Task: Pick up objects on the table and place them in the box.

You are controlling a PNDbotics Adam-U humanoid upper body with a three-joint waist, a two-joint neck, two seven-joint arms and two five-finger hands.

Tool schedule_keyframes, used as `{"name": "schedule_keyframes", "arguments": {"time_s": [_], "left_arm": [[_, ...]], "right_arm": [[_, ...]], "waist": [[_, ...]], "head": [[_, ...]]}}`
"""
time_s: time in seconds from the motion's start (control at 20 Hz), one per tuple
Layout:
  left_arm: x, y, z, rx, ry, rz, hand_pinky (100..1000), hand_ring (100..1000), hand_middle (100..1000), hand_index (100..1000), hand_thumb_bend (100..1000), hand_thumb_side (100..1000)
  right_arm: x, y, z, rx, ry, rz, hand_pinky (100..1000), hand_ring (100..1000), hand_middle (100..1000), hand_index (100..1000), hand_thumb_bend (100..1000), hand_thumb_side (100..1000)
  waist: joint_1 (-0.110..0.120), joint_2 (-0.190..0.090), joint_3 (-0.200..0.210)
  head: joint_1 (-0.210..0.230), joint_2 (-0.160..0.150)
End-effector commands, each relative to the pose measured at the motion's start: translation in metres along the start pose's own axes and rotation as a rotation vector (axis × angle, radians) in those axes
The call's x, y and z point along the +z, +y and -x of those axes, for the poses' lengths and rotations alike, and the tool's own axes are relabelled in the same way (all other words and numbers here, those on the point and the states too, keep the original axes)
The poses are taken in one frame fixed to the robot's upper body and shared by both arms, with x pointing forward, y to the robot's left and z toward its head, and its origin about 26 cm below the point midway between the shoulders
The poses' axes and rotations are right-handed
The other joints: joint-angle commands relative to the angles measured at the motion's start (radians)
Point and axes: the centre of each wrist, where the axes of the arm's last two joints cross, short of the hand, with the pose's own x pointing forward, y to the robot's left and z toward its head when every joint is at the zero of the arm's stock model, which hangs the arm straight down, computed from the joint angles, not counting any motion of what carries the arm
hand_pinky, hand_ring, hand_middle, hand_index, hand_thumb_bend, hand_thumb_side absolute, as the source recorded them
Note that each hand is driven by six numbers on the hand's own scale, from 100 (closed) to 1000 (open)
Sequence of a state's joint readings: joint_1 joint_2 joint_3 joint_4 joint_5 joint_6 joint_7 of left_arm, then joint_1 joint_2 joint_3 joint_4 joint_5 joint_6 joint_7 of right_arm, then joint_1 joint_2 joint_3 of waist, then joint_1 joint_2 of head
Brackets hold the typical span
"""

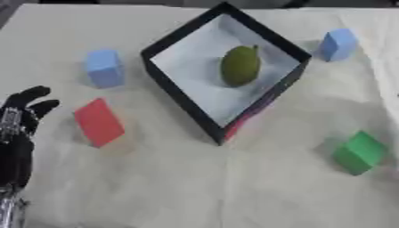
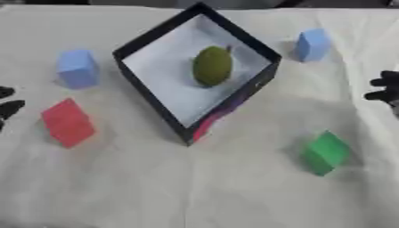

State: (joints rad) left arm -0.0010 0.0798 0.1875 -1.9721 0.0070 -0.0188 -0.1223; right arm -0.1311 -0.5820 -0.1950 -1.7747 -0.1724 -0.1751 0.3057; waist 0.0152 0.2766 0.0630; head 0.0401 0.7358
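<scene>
A black-rimmed box (image 1: 179, 102) with a white floor stands in the middle of the table, turned like a diamond. A green pear-like fruit (image 1: 240, 65) lies inside it. Around the box sit a red block (image 1: 98, 122) at the left, a light blue block (image 1: 104, 67) at the upper left, another light blue block (image 1: 338, 43) at the upper right and a green block (image 1: 359, 152) at the lower right. My left hand (image 1: 17, 133) rests at the left edge beside the red block, fingers up and relaxed, holding nothing. Only the fingertips (image 2: 386, 89) of my right hand show at the right edge.
A cream cloth (image 1: 218, 191) with creases covers the table. A patch of red shows at the box's near lower corner (image 1: 238, 124).
</scene>
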Motion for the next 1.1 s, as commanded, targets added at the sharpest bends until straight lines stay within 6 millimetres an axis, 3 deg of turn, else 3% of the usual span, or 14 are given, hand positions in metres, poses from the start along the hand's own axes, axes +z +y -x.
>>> {"name": "schedule_keyframes", "arguments": {"time_s": [0.05, 0.65, 1.1], "left_arm": [[-0.002, 0.004, -0.005, -0.025, -0.017, 0.011, 918, 748, 768, 801, 100, 859], [-0.002, 0.004, -0.005, -0.031, -0.015, 0.026, 919, 749, 768, 801, 100, 857], [-0.002, 0.003, -0.004, -0.032, -0.015, 0.044, 919, 751, 769, 801, 100, 859]], "right_arm": [[-0.012, -0.021, -0.030, 0.176, -0.076, -0.109, 902, 741, 762, 844, 100, 349], [-0.040, -0.034, -0.088, 0.466, -0.215, -0.370, 886, 762, 767, 847, 100, 213], [-0.050, -0.025, -0.119, 0.641, -0.224, -0.641, 887, 793, 790, 885, 100, 211]], "waist": [[-0.018, -0.018, 0.002], [-0.022, -0.022, 0.009], [-0.024, -0.021, 0.020]], "head": [[-0.005, -0.013], [-0.019, -0.015], [-0.037, -0.020]]}}
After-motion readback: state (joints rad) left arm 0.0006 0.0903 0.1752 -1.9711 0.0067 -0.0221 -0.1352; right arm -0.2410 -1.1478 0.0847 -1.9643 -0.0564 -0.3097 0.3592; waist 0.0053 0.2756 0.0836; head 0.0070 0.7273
